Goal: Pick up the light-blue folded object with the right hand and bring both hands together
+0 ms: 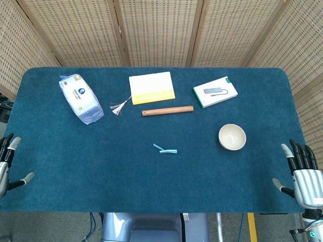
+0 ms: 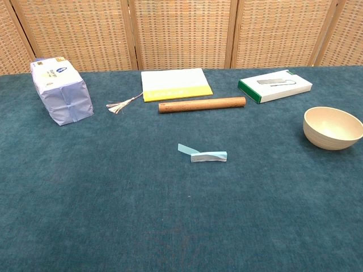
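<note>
A small light-blue folded object (image 1: 165, 149) lies flat near the middle of the blue table; the chest view shows the folded object (image 2: 204, 154) as a thin strip with one end bent up. My right hand (image 1: 300, 174) hovers at the table's front right corner, fingers spread and holding nothing, far right of the object. At the front left edge is my left hand (image 1: 9, 164), only partly in frame, fingers apart and empty. Neither hand appears in the chest view.
A tissue pack (image 1: 79, 99) sits at the back left. A white-and-yellow notebook (image 1: 152, 87) with a tassel (image 1: 119, 107), a wooden rod (image 1: 167, 110) and a white box (image 1: 215, 92) line the back. A cream bowl (image 1: 232, 137) stands right of the object.
</note>
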Controlling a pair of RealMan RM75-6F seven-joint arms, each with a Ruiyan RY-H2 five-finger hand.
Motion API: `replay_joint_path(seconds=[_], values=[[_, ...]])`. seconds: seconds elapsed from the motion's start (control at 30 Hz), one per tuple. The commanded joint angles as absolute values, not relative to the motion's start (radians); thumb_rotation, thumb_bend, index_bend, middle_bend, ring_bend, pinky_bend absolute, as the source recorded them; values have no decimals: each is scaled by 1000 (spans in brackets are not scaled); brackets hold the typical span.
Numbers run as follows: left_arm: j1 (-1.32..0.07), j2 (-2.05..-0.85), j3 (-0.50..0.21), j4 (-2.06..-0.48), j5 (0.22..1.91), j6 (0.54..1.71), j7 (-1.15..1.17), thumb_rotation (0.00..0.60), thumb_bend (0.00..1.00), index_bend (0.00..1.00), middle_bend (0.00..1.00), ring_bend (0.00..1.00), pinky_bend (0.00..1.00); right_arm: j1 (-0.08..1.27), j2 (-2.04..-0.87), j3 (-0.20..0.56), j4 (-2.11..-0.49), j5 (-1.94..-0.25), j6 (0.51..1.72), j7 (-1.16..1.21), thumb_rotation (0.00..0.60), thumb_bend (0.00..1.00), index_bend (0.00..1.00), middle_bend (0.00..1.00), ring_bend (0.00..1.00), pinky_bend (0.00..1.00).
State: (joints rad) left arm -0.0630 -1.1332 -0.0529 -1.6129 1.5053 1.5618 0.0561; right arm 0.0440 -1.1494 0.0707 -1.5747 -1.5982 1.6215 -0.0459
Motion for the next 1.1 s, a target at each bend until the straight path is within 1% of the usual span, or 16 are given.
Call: replay_joint_path(seconds=[0.03, 0.2, 0.37, 0.43, 0.5, 0.6, 0.7, 0.77, 0.83, 0.9, 0.93, 1.03, 1.1], values=[[-63, -1133, -53, -1614, 1505, 1562, 57, 600, 0, 0, 0, 0, 0, 46, -1153, 70, -1574, -1600, 1618, -51, 600, 0, 0, 0, 0, 0], [-63, -1135, -53, -1614, 1503, 1558, 62, 600, 0, 0, 0, 0, 0, 48, -1153, 65, -1576, -1603, 1608, -56, 600, 0, 0, 0, 0, 0], [-64, -1139, -56, -1613, 1503, 1559, 69, 600, 0, 0, 0, 0, 0, 69, -1141, 50, -1615, -1601, 1547, -103, 600, 0, 0, 0, 0, 0], [-67, -1143, -63, -1611, 1491, 1554, 76, 600, 0, 0, 0, 0, 0, 120, -1117, 46, -1676, -1616, 1458, -165, 600, 0, 0, 0, 0, 0], [-70, -1145, -68, -1613, 1481, 1548, 79, 600, 0, 0, 0, 0, 0, 164, -1093, 58, -1742, -1607, 1388, -207, 600, 0, 0, 0, 0, 0], [-73, -1149, -75, -1614, 1464, 1540, 92, 600, 0, 0, 0, 0, 0, 256, -1064, 102, -1857, -1543, 1248, -309, 600, 0, 19, 0, 0, 0], [-75, -1152, -80, -1614, 1452, 1534, 100, 600, 0, 0, 0, 0, 0, 351, -1078, 160, -1927, -1433, 1120, -389, 600, 0, 61, 0, 0, 0], [-78, -1155, -85, -1612, 1442, 1528, 103, 600, 0, 0, 0, 0, 0, 418, -1107, 201, -1951, -1335, 1051, -468, 600, 0, 98, 0, 0, 0], [-81, -1159, -90, -1608, 1431, 1521, 106, 600, 0, 0, 0, 0, 0, 489, -1163, 239, -1951, -1220, 1008, -562, 600, 0, 170, 0, 0, 0], [-84, -1161, -92, -1606, 1416, 1509, 105, 600, 0, 0, 0, 0, 0, 543, -1218, 264, -1933, -1137, 991, -622, 600, 0, 233, 15, 0, 0], [-87, -1160, -94, -1607, 1406, 1497, 103, 600, 0, 0, 0, 0, 0, 585, -1267, 281, -1911, -1072, 988, -667, 600, 0, 270, 46, 0, 0], [-93, -1162, -100, -1604, 1393, 1485, 106, 600, 0, 0, 0, 0, 0, 671, -1377, 304, -1838, -964, 1005, -760, 600, 0, 308, 135, 0, 0], [-96, -1165, -102, -1601, 1389, 1482, 107, 600, 0, 0, 0, 0, 0, 718, -1448, 312, -1789, -900, 1023, -810, 600, 0, 325, 154, 0, 0]])
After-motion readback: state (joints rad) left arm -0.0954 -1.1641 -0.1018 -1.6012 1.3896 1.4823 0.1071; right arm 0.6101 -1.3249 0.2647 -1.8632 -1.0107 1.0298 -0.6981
